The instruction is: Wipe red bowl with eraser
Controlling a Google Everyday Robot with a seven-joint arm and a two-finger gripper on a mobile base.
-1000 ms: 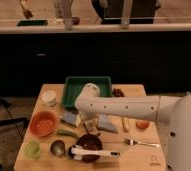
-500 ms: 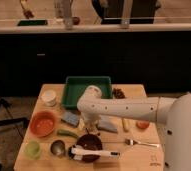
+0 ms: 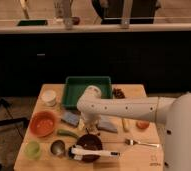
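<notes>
— Orange-red plastic, round, shallow: the red bowl [image 3: 43, 123] sits well left of my gripper [image 3: 89, 125], untouched.
— What changed?
— Hardly anything: the gripper stays low beside the flat blue-grey pad [image 3: 69, 118]. Its jaws are open and empty; I can't spot the eraser. Wiping hasn't begun, I'd say.

One cam only, set high by white robot arm [image 3: 124, 107], facing fwd & down at light wooden table [image 3: 139, 155], mid-range; dark counter [image 3: 89, 55] beyond. Arm's gripper [image 3: 90, 125] over table centre.
</notes>
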